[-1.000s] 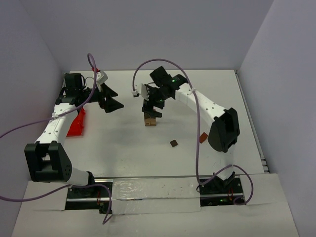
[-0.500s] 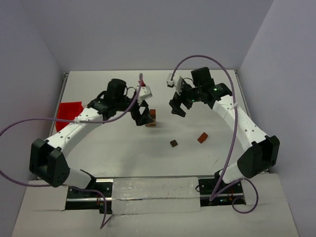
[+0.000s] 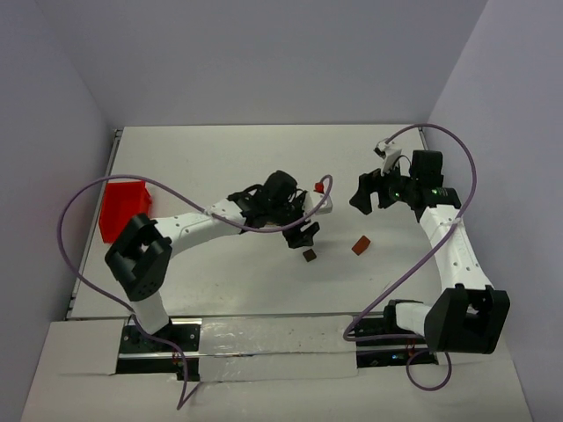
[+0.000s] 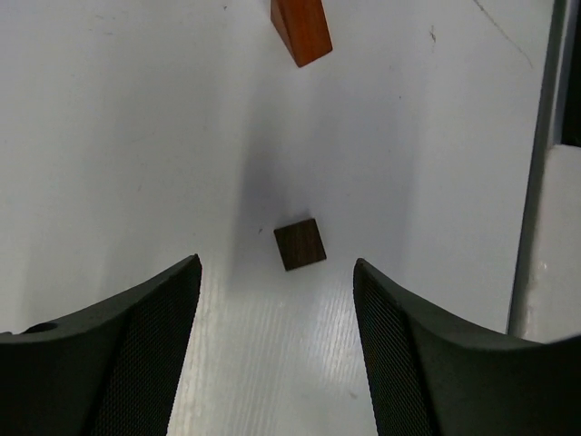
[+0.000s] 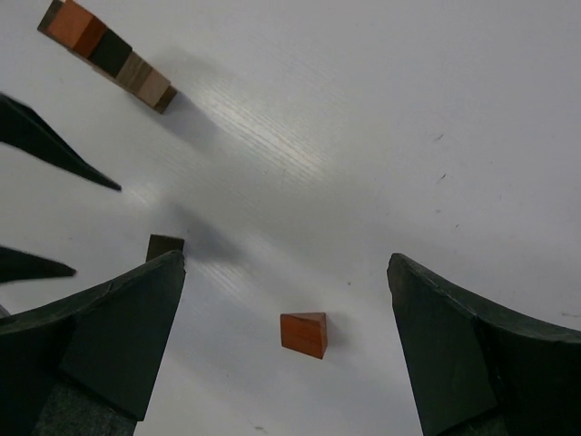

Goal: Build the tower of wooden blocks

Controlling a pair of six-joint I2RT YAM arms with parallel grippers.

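Wood, likely light and rigid: the dark cube (image 4: 300,243) lies on the tabletop (image 4: 109,136) just ahead of the open left pincer (image 4: 276,272). Grip two opposite flat faces squarely; the right pincer (image 5: 286,259) hangs open, empty.

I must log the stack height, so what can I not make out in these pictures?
Wood block tower: top view, hidden under the left arm; right wrist view, its upper end reaches the picture edge, so the count is unsure.
Reddish-brown block: left wrist view, cut off by the top edge.
Red bin: top view, contents too small to tell.
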